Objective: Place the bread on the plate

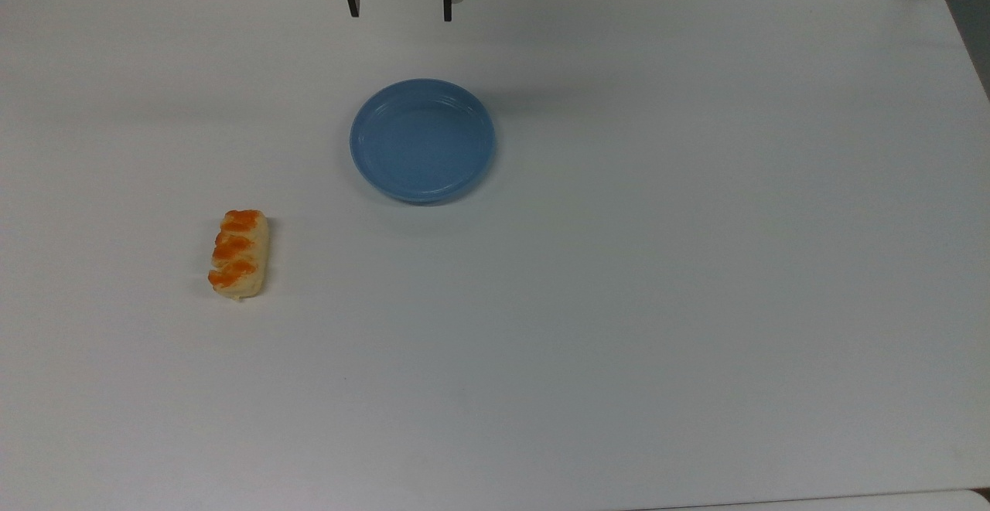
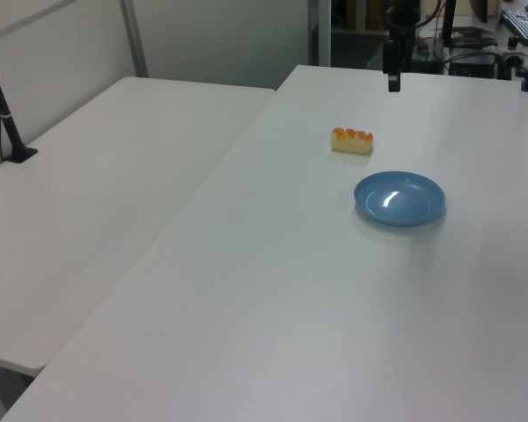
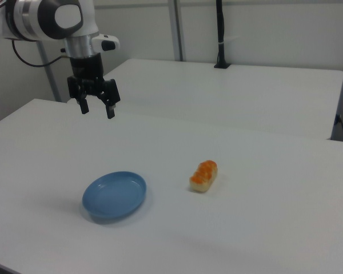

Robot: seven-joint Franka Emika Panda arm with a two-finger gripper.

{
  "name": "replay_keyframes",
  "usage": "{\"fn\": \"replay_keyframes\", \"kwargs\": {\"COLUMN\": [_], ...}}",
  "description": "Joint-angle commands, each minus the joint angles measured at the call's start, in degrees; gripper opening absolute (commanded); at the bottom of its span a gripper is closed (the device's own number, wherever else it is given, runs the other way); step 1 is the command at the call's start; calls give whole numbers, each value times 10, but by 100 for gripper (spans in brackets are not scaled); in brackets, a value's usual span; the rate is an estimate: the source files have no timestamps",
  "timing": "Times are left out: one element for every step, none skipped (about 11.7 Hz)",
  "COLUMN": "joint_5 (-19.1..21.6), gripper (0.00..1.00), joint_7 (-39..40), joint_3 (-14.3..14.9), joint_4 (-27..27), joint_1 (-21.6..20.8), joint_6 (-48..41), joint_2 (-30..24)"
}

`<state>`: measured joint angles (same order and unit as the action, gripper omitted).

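Gripper (image 1: 398, 10) hung spread wide and empty, beyond the plate (image 1: 422, 140); bread (image 1: 238, 253) lay well apart from that plate; pickup and placing remained.

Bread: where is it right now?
The bread lies on the table, toward the top view's lower left of the plate and apart from it.

White rounded arm (image 3: 51, 20) with silver and black joint caps, black gripper (image 3: 97, 108) carrying two slim dark fingers (image 3: 110, 112)
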<state>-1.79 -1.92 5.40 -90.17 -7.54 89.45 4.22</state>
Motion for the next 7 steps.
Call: {"fn": "replay_keyframes", "kwargs": {"joint_5": [1, 1, 0, 1, 0, -1, -4], "gripper": [100, 100, 100, 100, 100, 100, 100], "joint_7": [7, 17, 37, 57, 65, 68, 80], "joint_3": [12, 21, 33, 45, 52, 56, 58], "joint_4": [20, 26, 26, 30, 35, 35, 35], "joint_1": [5, 9, 17, 25, 36, 52, 68], "joint_6": [15, 40, 64, 102, 153, 207, 262], "joint_2": [16, 35, 53, 73, 102, 133, 164]}}
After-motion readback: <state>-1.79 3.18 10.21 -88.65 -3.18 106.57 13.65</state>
